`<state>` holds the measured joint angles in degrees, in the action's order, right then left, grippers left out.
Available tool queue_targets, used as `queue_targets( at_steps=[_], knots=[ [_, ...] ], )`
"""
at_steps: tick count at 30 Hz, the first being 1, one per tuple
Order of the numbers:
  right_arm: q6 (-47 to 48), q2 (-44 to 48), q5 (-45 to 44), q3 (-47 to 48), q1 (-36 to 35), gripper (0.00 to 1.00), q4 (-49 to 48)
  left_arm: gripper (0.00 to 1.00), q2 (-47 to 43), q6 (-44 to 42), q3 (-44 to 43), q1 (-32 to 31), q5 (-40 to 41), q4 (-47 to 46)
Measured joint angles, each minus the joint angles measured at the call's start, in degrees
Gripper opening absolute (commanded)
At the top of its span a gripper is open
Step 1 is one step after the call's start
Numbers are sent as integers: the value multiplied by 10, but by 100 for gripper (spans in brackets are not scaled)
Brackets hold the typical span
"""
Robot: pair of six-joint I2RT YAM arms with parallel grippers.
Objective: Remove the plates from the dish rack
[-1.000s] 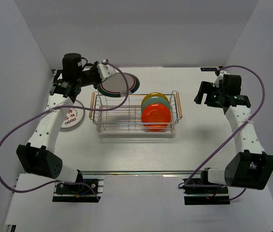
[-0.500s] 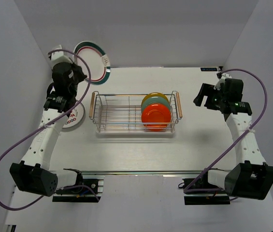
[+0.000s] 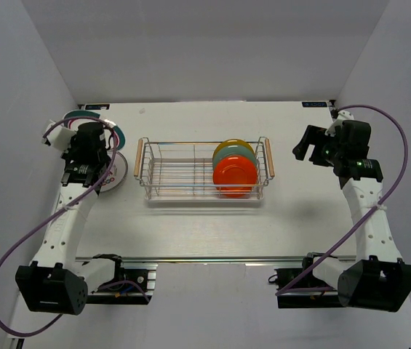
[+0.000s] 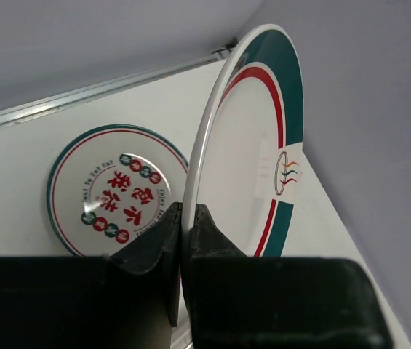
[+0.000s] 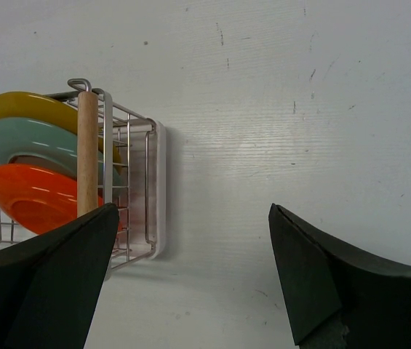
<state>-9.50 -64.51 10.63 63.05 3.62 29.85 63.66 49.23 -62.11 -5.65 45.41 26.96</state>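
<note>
My left gripper (image 3: 89,137) is shut on the rim of a large white plate with a teal and red rim (image 4: 252,138). It holds the plate on edge over the table's far left corner (image 3: 110,129). Below it a second white plate with red marks (image 4: 107,193) lies flat on the table, partly hidden by the arm in the top view (image 3: 118,173). The dish rack (image 3: 183,171) stands mid-table with the orange plate (image 3: 234,174), teal plate (image 3: 236,154) and yellow plate (image 3: 233,144) upright at its right end. My right gripper (image 3: 308,147) is open and empty, right of the rack.
Grey walls close in at the left, back and right; the held plate is near the left wall. In the right wrist view the rack's right wooden handle (image 5: 87,153) sits in front of the three plates, with bare table to its right.
My left arm has carried the held plate from above the rack, up past the back-left wall, and down over the flat plate at the far left. The right arm barely moved.
</note>
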Motion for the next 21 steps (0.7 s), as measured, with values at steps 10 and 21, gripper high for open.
queue_targets(
  at_steps=[10, 21],
  knots=[
    [-6, 0, -4, -2, 0, 89, 0, 3, 42, 107, 103, 70, -25, 26],
    [-6, -19, -16, -2, 0, 89, 1, 12, 119, 156, 137, 124, -80, 0]
  ],
)
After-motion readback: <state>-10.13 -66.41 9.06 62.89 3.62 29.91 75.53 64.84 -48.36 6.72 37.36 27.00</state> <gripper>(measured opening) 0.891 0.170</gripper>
